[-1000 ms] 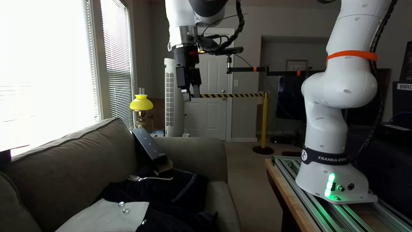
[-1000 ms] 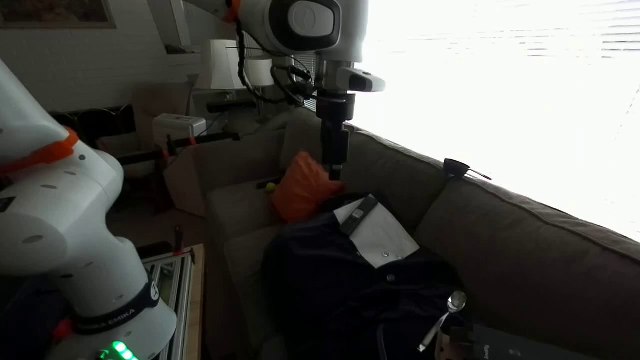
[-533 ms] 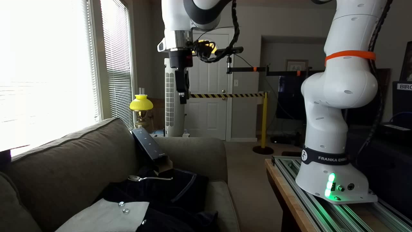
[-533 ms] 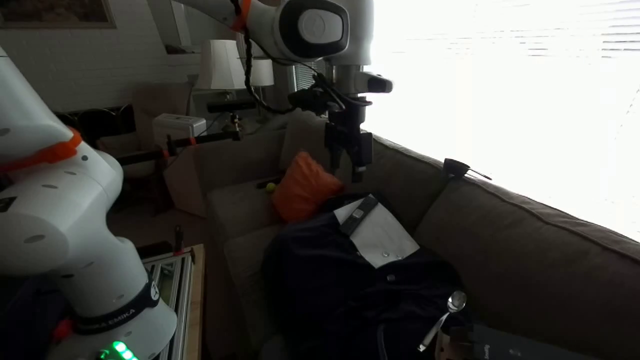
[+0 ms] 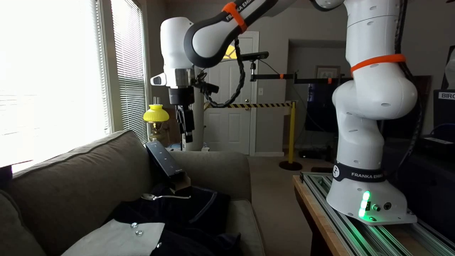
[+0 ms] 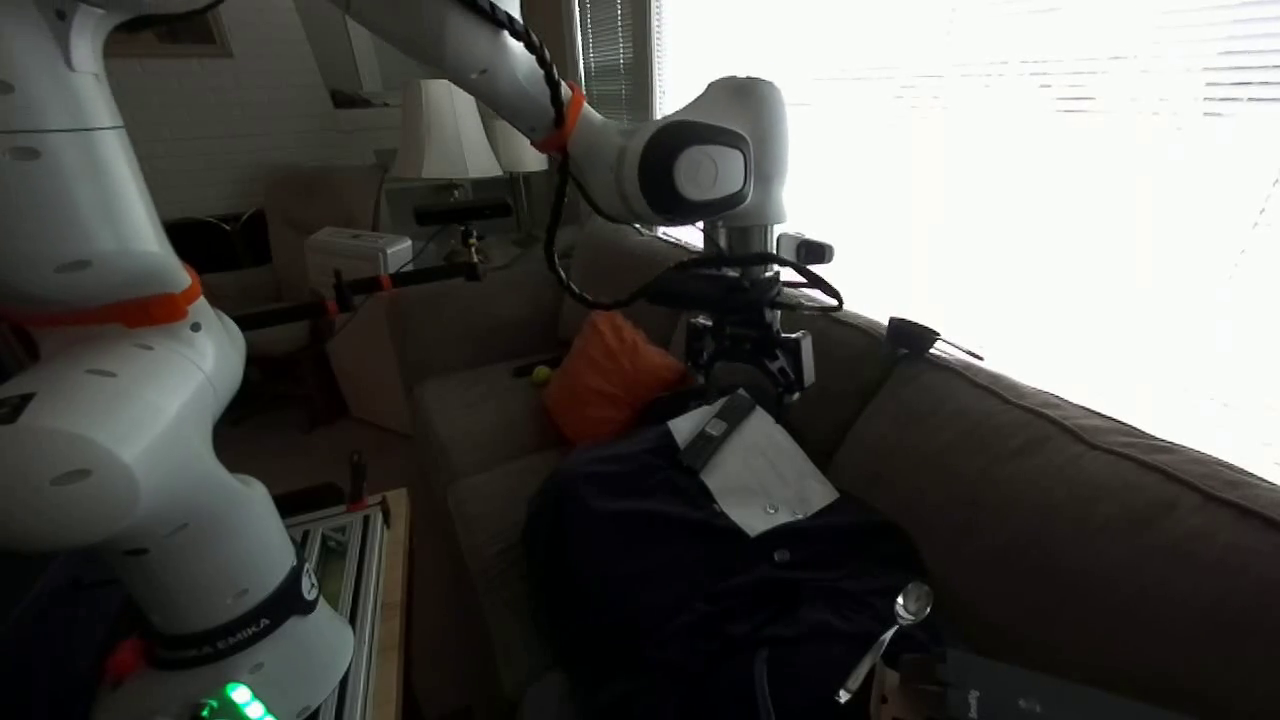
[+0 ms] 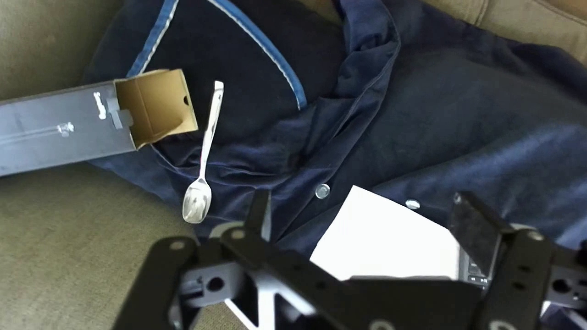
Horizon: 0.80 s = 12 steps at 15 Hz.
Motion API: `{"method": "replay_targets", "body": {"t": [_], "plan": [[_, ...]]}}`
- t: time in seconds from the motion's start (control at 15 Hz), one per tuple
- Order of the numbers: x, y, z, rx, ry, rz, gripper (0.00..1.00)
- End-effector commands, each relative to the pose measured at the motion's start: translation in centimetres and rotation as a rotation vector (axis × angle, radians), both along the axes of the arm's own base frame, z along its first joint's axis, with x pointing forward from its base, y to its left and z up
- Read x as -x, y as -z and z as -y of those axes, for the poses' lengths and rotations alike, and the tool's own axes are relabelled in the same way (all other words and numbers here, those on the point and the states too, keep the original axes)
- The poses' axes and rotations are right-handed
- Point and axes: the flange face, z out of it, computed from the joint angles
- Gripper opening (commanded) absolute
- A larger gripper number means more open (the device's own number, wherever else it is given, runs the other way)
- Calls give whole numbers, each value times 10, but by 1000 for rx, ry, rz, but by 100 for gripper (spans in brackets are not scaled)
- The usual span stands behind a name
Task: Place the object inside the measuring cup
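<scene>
A dim sofa [image 6: 1040, 495] is backlit by a window [image 6: 1000, 180] blown white at two o'clock in an exterior view.

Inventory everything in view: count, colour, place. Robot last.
Sofa: 1, grey-beige, below bright windows
Navy cloth: count unclear, dark blue, across sofa seat
White sheet: 1, white, on navy cloth
Measuring cup (likely): 1, dark, atop sofa back
Spoon: 1, silver, on navy cloth
Open box: 1, dark outside, brown inside, sofa corner
Shiny discs: several, silvery, on navy cloth and white sheet
Dark bar: 1, near-black, on white sheet
Orange bundle: 1, orange, on sofa
Ball: 1, yellow-green, beside orange bundle
Lamps: 3, one yellow, two white, beyond sofa
Door: 1, whitish, background
Barrier post: 1, yellow, near door
Table: 1, wood-brown, across from sofa
Robot arm: 1, white, mounted on table
Gripper: 1, black, open, above sofa
</scene>
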Motion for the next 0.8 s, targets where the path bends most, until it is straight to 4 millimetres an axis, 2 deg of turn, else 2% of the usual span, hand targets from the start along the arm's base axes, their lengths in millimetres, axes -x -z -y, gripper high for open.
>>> {"method": "replay_targets", "body": {"t": [0.0, 0.13, 0.2, 0.27, 0.4, 0.53, 0.67, 0.73], "plan": [[-19, 38, -2, 21, -200, 13, 100], [-23, 57, -3, -17, -269, 7, 100], [-20, 60, 1, -23, -160, -101, 100], [-15, 52, -3, -9, -196, -22, 100], [-15, 61, 0, -12, -180, -75, 100], [-17, 60, 1, -12, -176, -82, 100], [-23, 64, -3, -11, -227, -28, 100], [-27, 68, -3, -28, -310, 14, 100]]}}
